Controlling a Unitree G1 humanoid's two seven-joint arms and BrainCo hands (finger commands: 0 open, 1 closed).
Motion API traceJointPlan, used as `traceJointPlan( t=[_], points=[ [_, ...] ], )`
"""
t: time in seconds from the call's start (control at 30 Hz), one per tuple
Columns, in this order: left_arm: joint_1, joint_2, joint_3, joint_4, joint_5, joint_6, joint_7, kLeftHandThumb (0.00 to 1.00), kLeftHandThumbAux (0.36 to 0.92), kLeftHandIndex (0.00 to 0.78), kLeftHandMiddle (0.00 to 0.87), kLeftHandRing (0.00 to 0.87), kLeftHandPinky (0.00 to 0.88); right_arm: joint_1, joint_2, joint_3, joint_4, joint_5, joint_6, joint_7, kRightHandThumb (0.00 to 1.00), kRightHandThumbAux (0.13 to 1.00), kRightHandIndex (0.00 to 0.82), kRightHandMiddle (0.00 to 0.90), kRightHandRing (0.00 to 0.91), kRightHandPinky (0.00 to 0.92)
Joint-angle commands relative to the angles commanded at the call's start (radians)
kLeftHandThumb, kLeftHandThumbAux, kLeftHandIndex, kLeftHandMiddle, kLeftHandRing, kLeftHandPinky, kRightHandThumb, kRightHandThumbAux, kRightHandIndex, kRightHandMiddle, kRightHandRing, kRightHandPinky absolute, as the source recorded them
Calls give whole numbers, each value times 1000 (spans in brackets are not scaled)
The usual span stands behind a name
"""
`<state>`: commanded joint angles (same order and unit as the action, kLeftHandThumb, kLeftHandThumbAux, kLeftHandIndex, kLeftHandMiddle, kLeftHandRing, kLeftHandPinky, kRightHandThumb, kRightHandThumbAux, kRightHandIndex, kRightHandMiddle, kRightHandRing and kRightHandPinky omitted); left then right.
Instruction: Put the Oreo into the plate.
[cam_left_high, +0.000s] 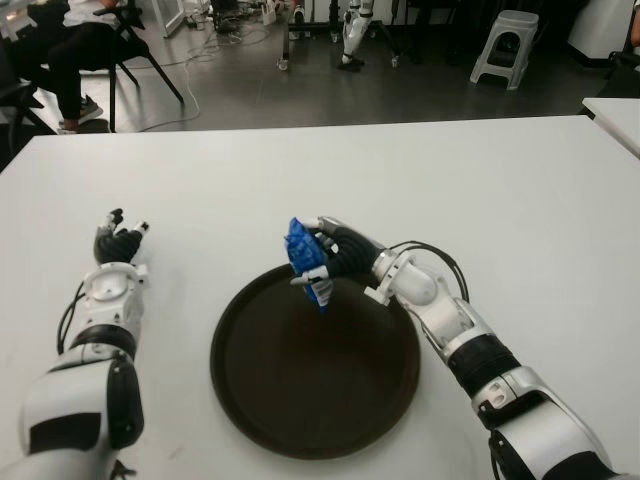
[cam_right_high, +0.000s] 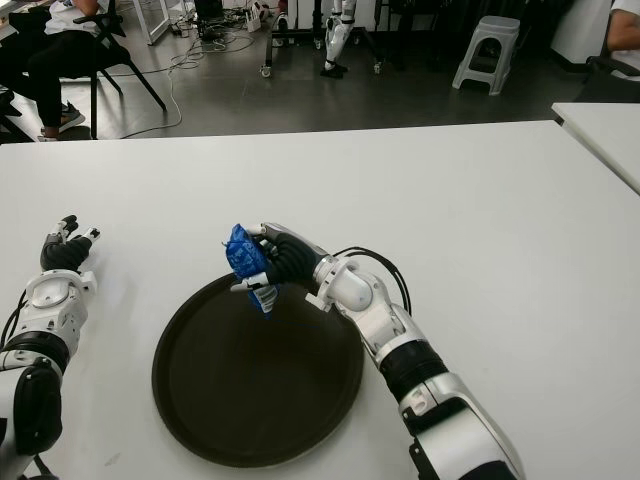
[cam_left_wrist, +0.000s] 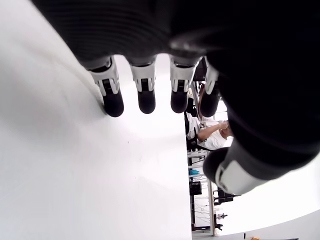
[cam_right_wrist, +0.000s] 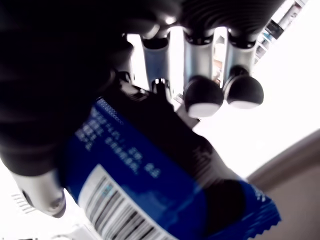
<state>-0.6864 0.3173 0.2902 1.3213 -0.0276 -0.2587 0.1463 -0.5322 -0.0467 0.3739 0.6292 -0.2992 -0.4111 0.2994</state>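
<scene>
The main risk, as I judge it, is a release too near the rim; the Oreo packet (cam_left_high: 307, 264) hangs at the centre of the left eye view, above the upper edge of the dark round plate (cam_left_high: 240, 395), so if the fingers let go here the packet may strike the rim and tip outward onto the white table (cam_left_high: 500, 190) instead of landing inside; the foil wrapper also looks slick and crinkled, and held on end it could slide down out of the grip early; a wrapper fold might catch on a finger at release and drag the packet off line.

The right hand (cam_left_high: 335, 255), just right of centre in that view, is clamped on the packet; in the right wrist view the thumb presses one face of the blue wrapper (cam_right_wrist: 150, 185) and the fingers (cam_right_wrist: 202, 95) curl round the other side, two of their tips apparently clear of it; the packet stands roughly upright, its lower end pointing down toward the plate, not touching it as far as I can tell.

The left hand (cam_left_high: 118, 243) shows at the middle left of the left eye view, well apart from the plate; its fingers (cam_left_wrist: 112, 97) are loosely extended and hold nothing.
</scene>
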Motion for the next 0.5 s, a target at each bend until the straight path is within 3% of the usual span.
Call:
traceJointPlan(
  t=[0.27, 0.5],
  points=[
    [0, 2, 4, 0, -1, 3, -4, 136, 703, 0, 23, 21, 50, -9, 3, 11, 50, -52, -5, -74, 742, 707, 440, 876, 861, 855],
    [-1, 3, 5, 2, -1, 4, -8, 130, 697, 0, 28, 22, 48, -38, -6, 23, 114, -121, -53, -188, 741, 707, 440, 857, 846, 835]
  ],
)
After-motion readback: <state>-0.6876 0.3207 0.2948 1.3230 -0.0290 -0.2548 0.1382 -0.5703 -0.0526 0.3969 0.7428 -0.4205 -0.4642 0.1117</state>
